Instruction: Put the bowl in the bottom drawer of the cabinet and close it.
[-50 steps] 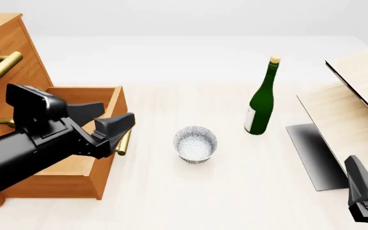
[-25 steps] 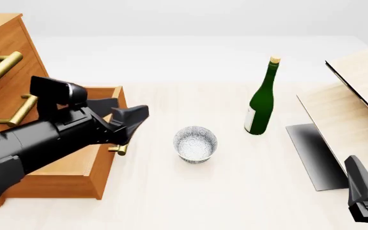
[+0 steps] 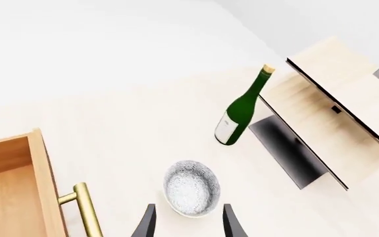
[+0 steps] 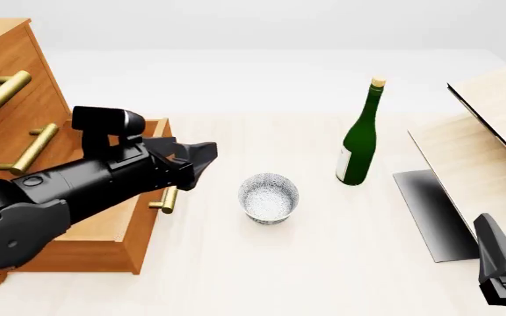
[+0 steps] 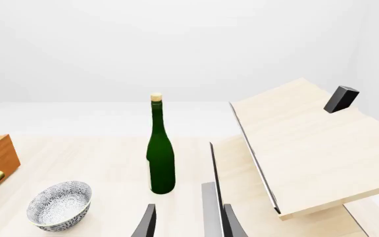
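Left gripper (image 4: 202,157) now closer to the bowl (image 4: 269,197), fingers apart and holding nothing, bowl on the bench (image 4: 323,250) beside the open bottom drawer (image 4: 103,230), right gripper (image 5: 185,222) open and low.

A plain white table (image 4: 262,263) carries everything. Near its centre stands the bowl (image 4: 269,197), upright and alone. At about two o'clock from it, apart, a green bottle (image 4: 358,141) stands upright with a cork top. At nine o'clock sits the cabinet (image 4: 11,131), its bottom drawer (image 4: 116,227) pulled open. At three o'clock, well apart, pale slanted panels (image 4: 486,158) rest on the tabletop.
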